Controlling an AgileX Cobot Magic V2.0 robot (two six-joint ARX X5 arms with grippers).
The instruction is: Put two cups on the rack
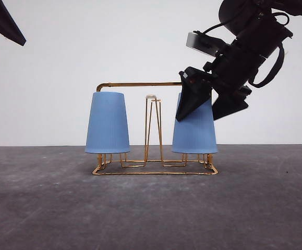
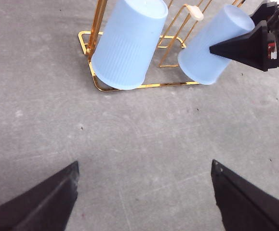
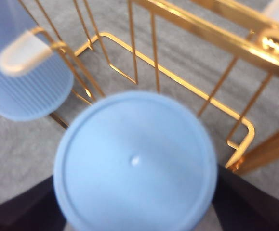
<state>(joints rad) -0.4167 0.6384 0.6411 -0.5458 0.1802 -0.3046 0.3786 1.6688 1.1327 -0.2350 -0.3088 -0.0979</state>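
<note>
Overhead, the right wrist view shows the right gripper spread around the right cup's base.

ribbed light blue cups, gold rack

Two matt, finely ribbed light blue plastic cups, a shiny gold wire metal rack, a rough, dull grey tabletop.

A bare robot test lab: a plain white wall rises behind a dark grey matte surface, with no furnishings around it.
</note>
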